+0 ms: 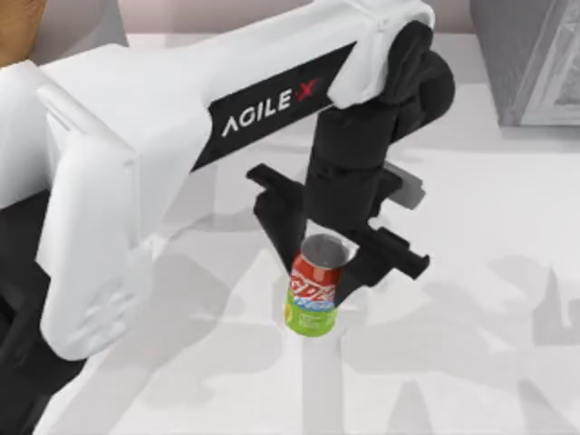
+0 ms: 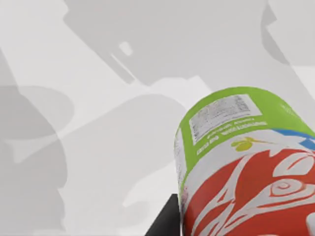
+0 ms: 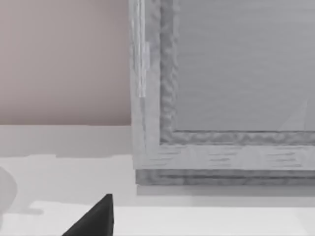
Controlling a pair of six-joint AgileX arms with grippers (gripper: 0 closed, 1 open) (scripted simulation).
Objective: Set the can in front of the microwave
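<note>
The left gripper (image 1: pixel 337 263) is clamped on the soda can (image 1: pixel 314 294), which hangs upright between its fingers above the white table (image 1: pixel 471 272). The pick looks done; carrying it across to the microwave (image 1: pixel 530 59), well off beyond the gripper toward the table's far right corner, is left.

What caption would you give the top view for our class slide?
Left pincer holds the soda can upright over the white table, with the grey microwave at the far right corner.

Top view looks down; both wrist views sit close over the table (image 1: pixel 507 272).
</note>
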